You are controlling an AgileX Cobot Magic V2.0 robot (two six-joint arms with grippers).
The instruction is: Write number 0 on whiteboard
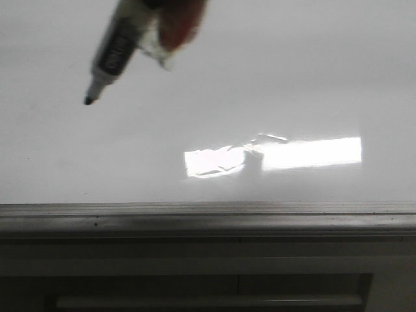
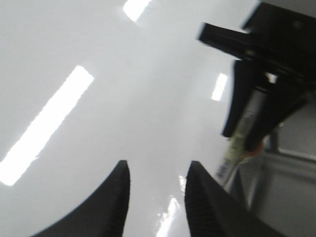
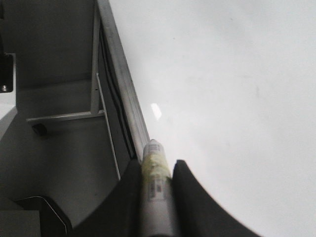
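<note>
Right fingers (image 3: 129, 190) clamp the marker (image 1: 117, 49), tip angled down-left over the whiteboard (image 1: 312, 78); left fingers (image 2: 121, 190) parted.

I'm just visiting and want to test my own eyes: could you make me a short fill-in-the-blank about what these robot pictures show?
1. The right gripper is shut on a black-tipped ____.
2. The left gripper, its dark fingers apart, holds ____.
3. The glossy white whiteboard bears ____ drawn marks so far.
4. Its near edge is a grey ____ frame.

Missing words: marker; nothing; no; metal
</note>
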